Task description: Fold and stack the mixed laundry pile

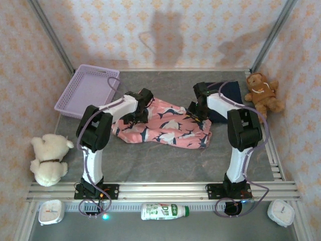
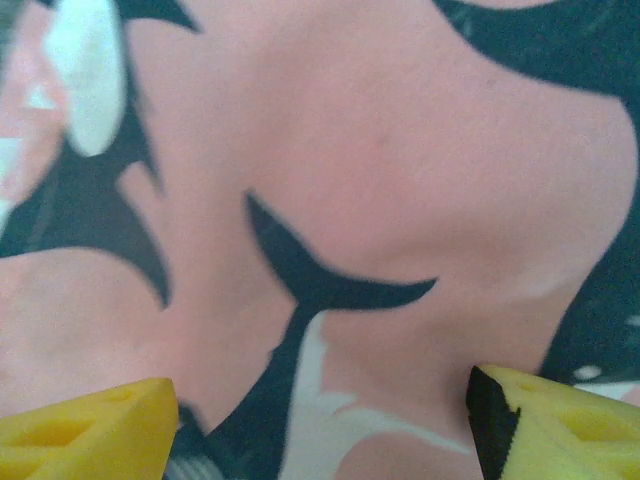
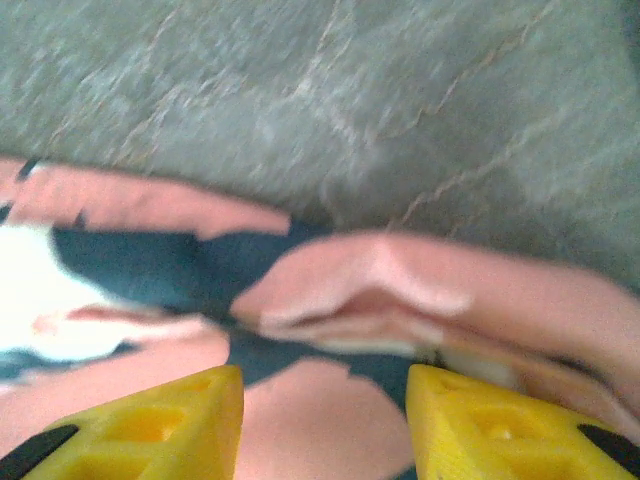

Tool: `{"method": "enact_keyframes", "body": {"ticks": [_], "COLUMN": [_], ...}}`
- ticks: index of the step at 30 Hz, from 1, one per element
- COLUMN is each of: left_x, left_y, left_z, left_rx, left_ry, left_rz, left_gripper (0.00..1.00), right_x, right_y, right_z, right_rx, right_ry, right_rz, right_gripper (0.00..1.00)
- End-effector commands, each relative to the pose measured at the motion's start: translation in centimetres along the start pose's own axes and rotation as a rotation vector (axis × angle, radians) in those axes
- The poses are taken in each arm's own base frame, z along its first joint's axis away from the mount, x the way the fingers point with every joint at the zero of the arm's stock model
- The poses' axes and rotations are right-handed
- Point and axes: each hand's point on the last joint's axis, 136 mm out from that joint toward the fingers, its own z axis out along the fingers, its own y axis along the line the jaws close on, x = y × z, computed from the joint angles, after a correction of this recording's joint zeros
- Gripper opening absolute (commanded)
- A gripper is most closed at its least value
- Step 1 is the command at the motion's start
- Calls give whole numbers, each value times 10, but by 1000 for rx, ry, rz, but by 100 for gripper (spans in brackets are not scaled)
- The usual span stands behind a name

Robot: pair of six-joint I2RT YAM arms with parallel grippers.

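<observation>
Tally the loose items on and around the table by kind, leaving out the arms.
Garments: 2, pink shark-print garment, navy garment
Teddy bears: 2, cream teddy bear, brown teddy bear
Lavender basket: 1
White bottle: 1
White timers: 2
Total: 8

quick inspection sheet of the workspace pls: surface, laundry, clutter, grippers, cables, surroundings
surface: grey stone-look table, bare in front of the clothes
job's things: pink shark-print garment crumpled mid-table, not folded; navy garment far right, partly hidden by the right arm
clutter: lavender basket far left; cream teddy at the left edge; brown teddy far right; bottle lying by the near rail; a white gadget at each near corner
grippers: left gripper jaws open over the pink garment; right gripper jaws open at its folded edge
cables: purple cables looping along both arms
surroundings: patterned walls, metal frame posts
</observation>
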Motion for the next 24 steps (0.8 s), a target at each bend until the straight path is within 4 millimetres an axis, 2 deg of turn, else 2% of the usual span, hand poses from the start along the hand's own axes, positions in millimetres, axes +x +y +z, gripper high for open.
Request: {"method": "enact_keyframes", "body": {"ticks": [1, 3, 6, 8, 12, 16, 20, 21, 24], "left_x": [-9, -2, 19, 36, 52, 45, 34, 31, 20], "left_y": [24, 26, 25, 31, 45, 56, 94, 104, 118], "left_z": [-70, -80, -76, -60, -27, 3, 31, 32, 26], "left_rx": [28, 68, 128, 116, 42, -36, -234, -281, -343], "left_ry": [-76, -74, -35, -8, 9, -19, -31, -24, -34], "left_rz": [5, -16, -55, -80, -114, -142, -140, -128, -75], "left_gripper": [77, 74, 65, 56, 52, 46, 35, 34, 34], "right_x": [30, 58, 99, 117, 136, 139, 123, 118, 99], "right_y": [12, 13, 6, -4, -23, -48, -83, -89, -100], "right_z": [-52, -56, -53, -48, -34, -18, -8, -8, -10], "right_rx": [11, 6, 7, 11, 45, 159, 328, 348, 394], "right_ry": [-1, 54, 138, 174, 228, 244, 198, 186, 147], "right_rz": [-110, -128, -122, -98, -73, -68, -68, -69, -79], "right_gripper": [47, 46, 44, 43, 42, 41, 42, 42, 42]}}
